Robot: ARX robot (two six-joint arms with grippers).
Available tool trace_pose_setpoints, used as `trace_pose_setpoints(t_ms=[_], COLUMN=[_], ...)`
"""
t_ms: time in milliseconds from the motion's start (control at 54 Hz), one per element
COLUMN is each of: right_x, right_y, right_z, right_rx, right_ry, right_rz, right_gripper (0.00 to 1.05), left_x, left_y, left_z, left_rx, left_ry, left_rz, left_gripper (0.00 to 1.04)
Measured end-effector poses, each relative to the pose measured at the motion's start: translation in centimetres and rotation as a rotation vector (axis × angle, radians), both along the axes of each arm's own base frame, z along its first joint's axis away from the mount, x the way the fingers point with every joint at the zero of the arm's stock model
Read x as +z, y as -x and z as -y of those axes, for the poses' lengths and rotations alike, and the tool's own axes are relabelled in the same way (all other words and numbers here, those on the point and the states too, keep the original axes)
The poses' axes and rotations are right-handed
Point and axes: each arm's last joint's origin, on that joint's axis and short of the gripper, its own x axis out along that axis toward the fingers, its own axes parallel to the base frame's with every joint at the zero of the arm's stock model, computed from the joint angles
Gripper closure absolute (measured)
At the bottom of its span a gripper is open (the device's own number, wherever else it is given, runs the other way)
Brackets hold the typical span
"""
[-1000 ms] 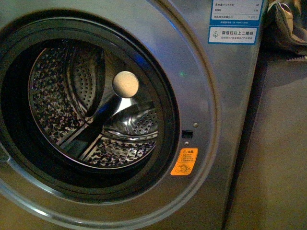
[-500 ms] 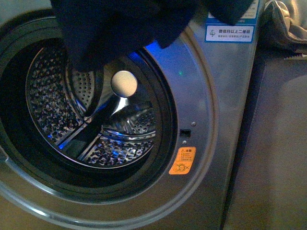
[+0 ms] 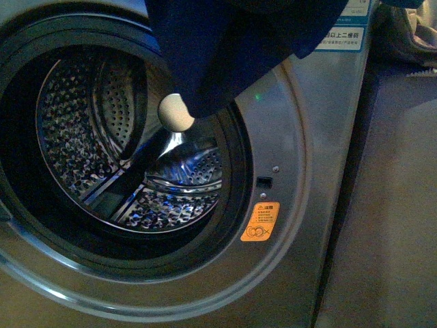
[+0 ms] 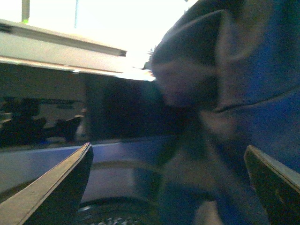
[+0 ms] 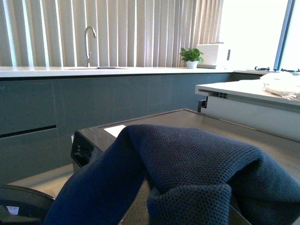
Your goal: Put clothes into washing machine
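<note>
The washing machine (image 3: pixel 300 171) fills the front view, its porthole open on the perforated steel drum (image 3: pixel 89 137). The dark navy clothes (image 3: pixel 232 48) hang from the top of that view over the porthole's upper right rim, their lowest tip beside a pale round knob (image 3: pixel 175 111). In the right wrist view the clothes (image 5: pixel 187 164) bunch over my right gripper (image 5: pixel 187 208), which is shut on them with its fingers hidden by the knit. My left gripper (image 4: pixel 168 187) is open just above the porthole rim, with the clothes (image 4: pixel 234 93) blurred close by its one finger (image 4: pixel 274 187).
An orange warning sticker (image 3: pixel 260 222) sits right of the porthole. Pale fabric (image 3: pixel 413 31) lies at the top right, above a dark cabinet face (image 3: pixel 389 205). The right wrist view shows the machine's grey top (image 5: pixel 197 119), a kitchen counter with a tap (image 5: pixel 89 42) and a potted plant (image 5: pixel 191 56).
The clothes entered the front view from the top and have shifted right and lower, now hanging over the porthole's upper right rim instead of its upper left.
</note>
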Motion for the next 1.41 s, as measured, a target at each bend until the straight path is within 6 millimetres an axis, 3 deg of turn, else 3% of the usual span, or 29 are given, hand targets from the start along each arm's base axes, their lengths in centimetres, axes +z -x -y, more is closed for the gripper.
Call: trace_pose_setpoints(t_ms=[204, 333, 481, 704, 1056, 1130, 1278, 1407], right_x=[0.0, 0.0, 0.0, 0.0, 0.0, 0.0, 0.0, 0.0], right_y=[0.0, 0.0, 0.0, 0.0, 0.0, 0.0, 0.0, 0.0], right_z=[0.0, 0.0, 0.0, 0.0, 0.0, 0.0, 0.0, 0.0], right_rx=[0.000, 0.000, -0.001, -0.003, -0.005, -0.006, -0.005, -0.005], right_ry=[0.000, 0.000, 0.000, 0.000, -0.002, -0.002, -0.002, -0.002], right_rz=[0.000, 0.000, 0.000, -0.001, 0.000, 0.000, 0.000, 0.000], right_gripper=[0.99, 0.99, 0.99, 0.99, 0.99, 0.99, 0.99, 0.99], left_x=[1.1, 1.5, 2.1, 2.6, 3.7, 3.7, 3.5, 3.4], left_y=[0.0, -0.5, -1.4, -2.7, -2.2, -2.5, -4.2, -5.2], left_z=[5.8, 11.4, 15.1, 17.9, 22.3, 22.9, 23.6, 23.8], left_rx=[-0.148, -0.226, -0.171, -0.017, 0.122, 0.212, 0.578, 0.700], left_ry=[-0.014, -0.056, -0.068, -0.046, -0.003, -0.009, 0.002, 0.003], left_rz=[-0.045, -0.041, -0.040, -0.068, -0.094, -0.096, -0.102, -0.108], left_gripper=[0.07, 0.07, 0.07, 0.07, 0.07, 0.07, 0.07, 0.07])
